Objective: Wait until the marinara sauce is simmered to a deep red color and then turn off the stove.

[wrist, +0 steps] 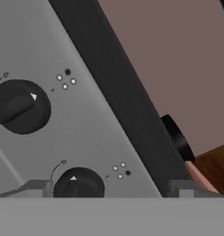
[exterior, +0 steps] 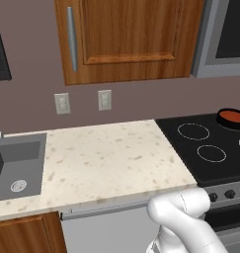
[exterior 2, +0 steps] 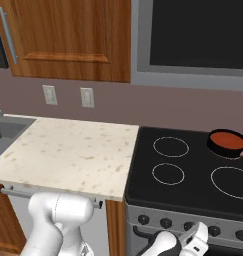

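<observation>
On the stove [exterior 2: 193, 175], the sauce [exterior 2: 228, 139] sits in its pan at the back right, while the gripper [wrist: 112, 188], spread wide, straddles the lower knob [wrist: 79, 183] just ahead on the front panel.

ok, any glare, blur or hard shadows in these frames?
Left base view: flat even light, no glare on the stove, sauce crisp. Right base view: the same, soft shading under the cabinet. Hand view: knobs slightly soft up close, image rolled, open gripper at the bottom.
</observation>
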Motion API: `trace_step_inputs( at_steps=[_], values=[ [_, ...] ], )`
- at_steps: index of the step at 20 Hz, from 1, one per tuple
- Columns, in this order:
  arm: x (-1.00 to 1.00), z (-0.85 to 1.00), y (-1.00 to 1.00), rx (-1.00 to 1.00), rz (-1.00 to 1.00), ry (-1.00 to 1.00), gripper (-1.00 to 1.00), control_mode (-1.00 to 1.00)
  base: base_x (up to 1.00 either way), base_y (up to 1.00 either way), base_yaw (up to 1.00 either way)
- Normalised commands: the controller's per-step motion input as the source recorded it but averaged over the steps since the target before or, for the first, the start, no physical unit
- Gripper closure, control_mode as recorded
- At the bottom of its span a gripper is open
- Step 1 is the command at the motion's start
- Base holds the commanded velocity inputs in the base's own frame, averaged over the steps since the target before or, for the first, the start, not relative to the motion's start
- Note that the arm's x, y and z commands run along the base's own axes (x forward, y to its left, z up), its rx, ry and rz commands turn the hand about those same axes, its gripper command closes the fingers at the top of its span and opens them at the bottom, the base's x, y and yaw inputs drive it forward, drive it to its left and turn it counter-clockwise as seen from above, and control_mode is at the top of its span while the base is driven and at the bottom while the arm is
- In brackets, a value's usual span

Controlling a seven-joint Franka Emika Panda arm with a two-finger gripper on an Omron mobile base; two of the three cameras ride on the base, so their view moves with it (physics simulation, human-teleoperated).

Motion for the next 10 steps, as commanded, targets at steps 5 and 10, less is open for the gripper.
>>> trace_step_inputs(
  at_steps=[5, 10],
  values=[
    [0.0, -0.06, 0.03, 0.0, 0.0, -0.01, -1.0, -1.0, 0.0, 0.0, 0.0],
    [0.01, -0.02, 0.08, 0.0, 0.0, 0.0, -1.0, -1.0, 0.0, 0.0, 0.0]
  ],
)
